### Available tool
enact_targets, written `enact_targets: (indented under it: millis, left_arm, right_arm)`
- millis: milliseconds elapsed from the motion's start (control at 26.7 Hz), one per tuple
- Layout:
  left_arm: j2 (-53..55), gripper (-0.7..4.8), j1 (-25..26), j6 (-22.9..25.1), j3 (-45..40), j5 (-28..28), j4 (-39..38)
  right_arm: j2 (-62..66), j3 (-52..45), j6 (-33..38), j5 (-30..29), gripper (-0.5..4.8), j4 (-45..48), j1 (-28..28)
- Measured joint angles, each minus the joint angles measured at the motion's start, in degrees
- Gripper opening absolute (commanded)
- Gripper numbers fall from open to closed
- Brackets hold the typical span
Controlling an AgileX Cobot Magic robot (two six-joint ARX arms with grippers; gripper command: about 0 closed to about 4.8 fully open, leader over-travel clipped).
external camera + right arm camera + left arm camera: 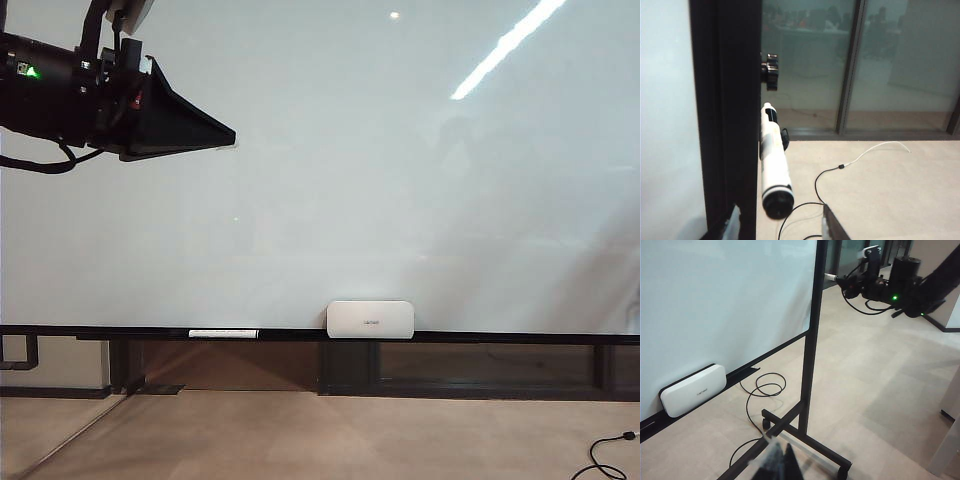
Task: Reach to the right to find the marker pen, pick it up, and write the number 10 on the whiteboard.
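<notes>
Ceiling strip lights are glaring off the glossy whiteboard point(330, 180), streaking bright well away from the left gripper point(215, 135), which is showing as a dark silhouette. Nearest the right gripper point(780, 225), the marker pen point(774, 165) is blurring softly while the dim glass panels beyond are reflecting hazily.

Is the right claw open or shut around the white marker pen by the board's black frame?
Open: the right claw has fingertips spread either side of the white marker pen, not clamping it.
</notes>
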Motion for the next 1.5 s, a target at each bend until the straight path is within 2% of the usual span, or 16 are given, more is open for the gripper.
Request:
enact_targets:
  millis: [600, 1049, 1499]
  left_arm:
    - [0.2, -0.06, 0.0, 0.0, 0.0, -1.1, 0.0]
    - [0.2, -0.06, 0.0, 0.0, 0.0, -1.2, 0.0]
    - [0.2, -0.06, 0.0, 0.0, 0.0, -1.6, 0.1]
  right_arm:
    - [2.4, 8.3, 0.2, -0.1, 2.12, -6.8, 0.2]
    - [2.8, 8.6, 0.2, -0.5, 2.12, -6.7, 0.2]
    - [5.0, 13.6, 0.6, -0.9, 2.11, -9.7, 0.9]
